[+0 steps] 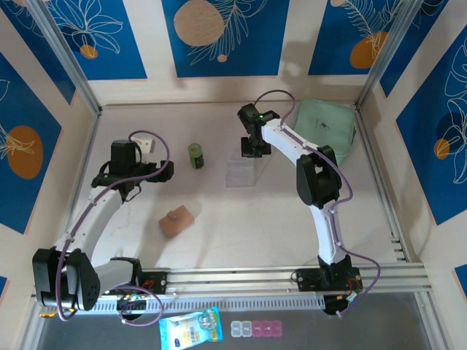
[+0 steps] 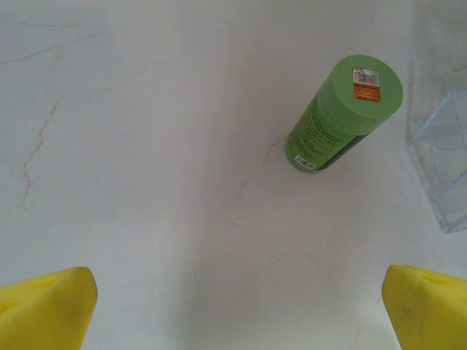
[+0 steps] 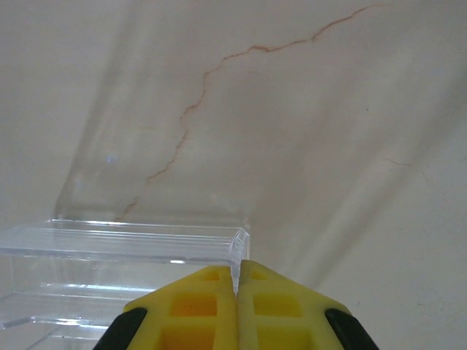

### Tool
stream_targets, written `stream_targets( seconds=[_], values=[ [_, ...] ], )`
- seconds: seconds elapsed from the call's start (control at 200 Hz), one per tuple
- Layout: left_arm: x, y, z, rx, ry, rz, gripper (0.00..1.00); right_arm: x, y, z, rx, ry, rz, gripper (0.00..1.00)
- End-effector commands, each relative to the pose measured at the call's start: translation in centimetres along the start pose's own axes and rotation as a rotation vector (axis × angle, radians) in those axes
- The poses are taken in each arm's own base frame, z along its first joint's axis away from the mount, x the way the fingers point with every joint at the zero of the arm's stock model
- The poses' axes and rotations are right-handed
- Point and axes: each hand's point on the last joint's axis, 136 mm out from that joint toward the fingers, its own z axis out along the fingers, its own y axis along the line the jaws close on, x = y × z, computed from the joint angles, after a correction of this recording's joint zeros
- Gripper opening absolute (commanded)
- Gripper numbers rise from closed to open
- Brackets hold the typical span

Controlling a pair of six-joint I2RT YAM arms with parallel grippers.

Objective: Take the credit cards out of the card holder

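While right jaws pinch clear box [image 3: 131, 240] rim, left jaws gape over open tabletop [image 2: 146, 182].

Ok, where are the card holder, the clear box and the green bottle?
card holder [image 1: 179, 219], top external view, middle of its tan-pink cover.
clear box [image 1: 239, 173], top external view, its bare bottom.
green bottle [image 2: 325, 135], left wrist view, side of its body.
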Motion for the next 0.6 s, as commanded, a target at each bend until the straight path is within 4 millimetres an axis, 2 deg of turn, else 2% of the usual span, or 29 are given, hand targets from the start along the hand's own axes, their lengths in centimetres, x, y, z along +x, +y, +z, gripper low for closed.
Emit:
stream_targets(
  seconds=[0.0, 0.295, 0.595],
  values=[
    [0.0, -0.1, -0.1, 0.01, -0.005, -0.015, 1.0, -0.2, 0.1, -0.3, 0.021, -0.003, 0.002, 0.08],
    [-0.1, 0.0, -0.2, 0.007, -0.011, -0.016, 1.0, -0.1, 0.2, -0.6, 0.019, 0.001, 0.005, 0.14],
    [0.0, 0.0, -0.4, 0.0, -0.017, -0.016, 1.0, -0.6, 0.2, -2.5, 0.012, -0.028, 0.004, 0.17]
  ],
)
